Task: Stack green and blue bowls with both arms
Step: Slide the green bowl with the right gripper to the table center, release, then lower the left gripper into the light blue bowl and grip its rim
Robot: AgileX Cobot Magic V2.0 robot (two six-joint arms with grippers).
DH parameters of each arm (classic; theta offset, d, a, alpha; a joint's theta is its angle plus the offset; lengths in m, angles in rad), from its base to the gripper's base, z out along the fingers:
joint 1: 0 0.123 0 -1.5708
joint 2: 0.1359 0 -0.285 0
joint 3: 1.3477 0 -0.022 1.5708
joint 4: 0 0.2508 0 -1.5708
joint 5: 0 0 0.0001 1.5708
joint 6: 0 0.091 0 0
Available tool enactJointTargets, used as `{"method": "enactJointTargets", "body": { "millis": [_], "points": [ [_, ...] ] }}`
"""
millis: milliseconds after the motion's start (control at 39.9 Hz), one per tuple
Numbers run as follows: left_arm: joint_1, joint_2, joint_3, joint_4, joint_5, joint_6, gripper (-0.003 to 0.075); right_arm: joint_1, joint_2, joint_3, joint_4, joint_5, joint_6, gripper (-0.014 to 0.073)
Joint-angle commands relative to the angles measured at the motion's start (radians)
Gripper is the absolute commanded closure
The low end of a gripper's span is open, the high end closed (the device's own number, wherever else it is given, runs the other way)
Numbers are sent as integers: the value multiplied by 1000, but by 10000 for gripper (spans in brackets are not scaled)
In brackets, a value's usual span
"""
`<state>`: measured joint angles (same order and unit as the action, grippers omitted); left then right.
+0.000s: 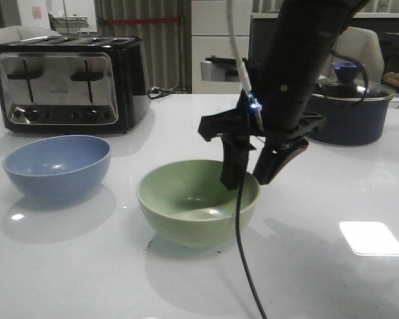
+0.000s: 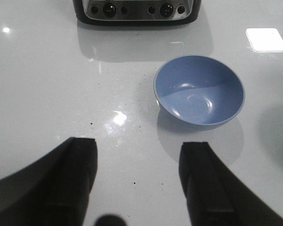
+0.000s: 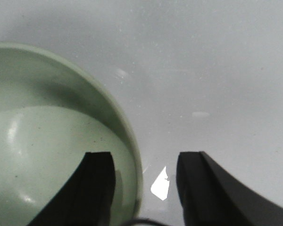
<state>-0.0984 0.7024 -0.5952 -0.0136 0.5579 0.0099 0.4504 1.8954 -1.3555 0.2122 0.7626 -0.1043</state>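
Observation:
The pale green bowl (image 1: 186, 206) sits upright in the middle of the white table. The dusty blue bowl (image 1: 56, 166) sits upright to its left, apart from it. My right gripper (image 1: 247, 181) is open and straddles the green bowl's far right rim: one finger is inside the bowl, the other outside. The right wrist view shows this gripper (image 3: 144, 157) with the green bowl's rim between its fingers. My left gripper (image 2: 137, 143) is open and empty above bare table, with the blue bowl (image 2: 198, 92) ahead of it. The left arm is out of the front view.
A black and silver toaster (image 1: 66, 83) stands at the back left, behind the blue bowl; it also shows in the left wrist view (image 2: 137, 9). A dark lidded pot (image 1: 352, 109) stands at the back right. A black cable (image 1: 246, 252) hangs from the right arm across the green bowl's front.

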Motion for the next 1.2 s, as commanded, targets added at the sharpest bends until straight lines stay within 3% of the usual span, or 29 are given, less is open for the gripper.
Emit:
{"method": "enactJointTargets", "body": {
  "millis": [0, 276, 803, 1054, 1179],
  "points": [
    [0, 6, -33, -7, -76, -10, 267, 0, -149, 7, -7, -66, -15, 148],
    [0, 6, -33, -7, -74, -10, 267, 1, -500, 249, -20, -172, -91, 148],
    [0, 6, -33, -7, -74, -10, 267, 1, -1016, 605, -54, -184, -91, 148],
    [0, 21, -33, -7, -78, 12, 255, 1, -1164, 656, -49, -182, -89, 148],
    [0, 71, -49, -9, -76, 15, 183, 1, -1174, 656, -49, -182, -89, 148]
  ]
}}
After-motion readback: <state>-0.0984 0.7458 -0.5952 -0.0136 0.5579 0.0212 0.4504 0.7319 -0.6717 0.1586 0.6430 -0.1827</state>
